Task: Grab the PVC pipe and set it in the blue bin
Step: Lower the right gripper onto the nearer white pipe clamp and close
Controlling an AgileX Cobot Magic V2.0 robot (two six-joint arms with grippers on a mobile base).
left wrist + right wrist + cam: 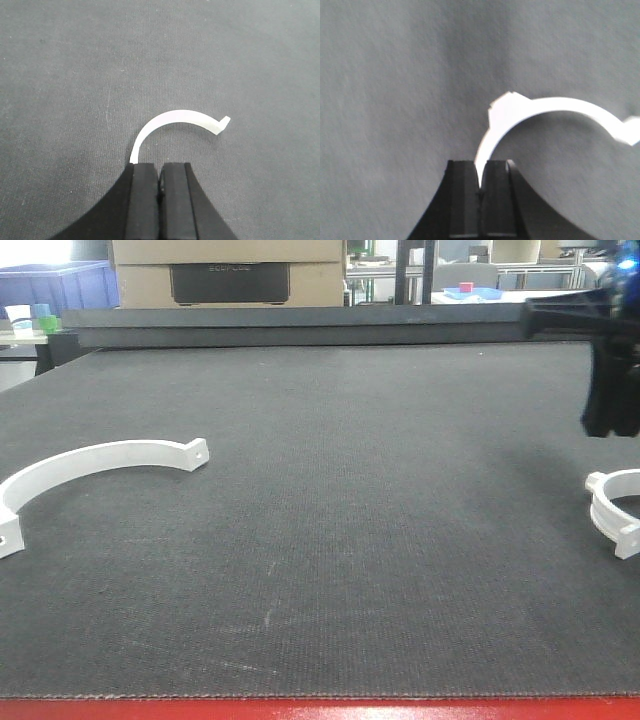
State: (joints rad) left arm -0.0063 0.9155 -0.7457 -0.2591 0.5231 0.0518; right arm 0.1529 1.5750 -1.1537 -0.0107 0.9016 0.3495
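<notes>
Left clamp (100, 453) and right clamp (602, 510), two total, both cropped.
Left gripper (160, 171) and right gripper (480, 174) are pinched shut, empty (bin (55, 285) mostly cut off).

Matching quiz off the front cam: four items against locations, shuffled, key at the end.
1. large white arc
2. small white clamp
3. blue bin
4. right hand

A. background, far left
B. on the mat, right edge
C. above the mat, right side
D. on the mat, left side

Pairs: 1-D, 2-B, 3-A, 4-C
</notes>
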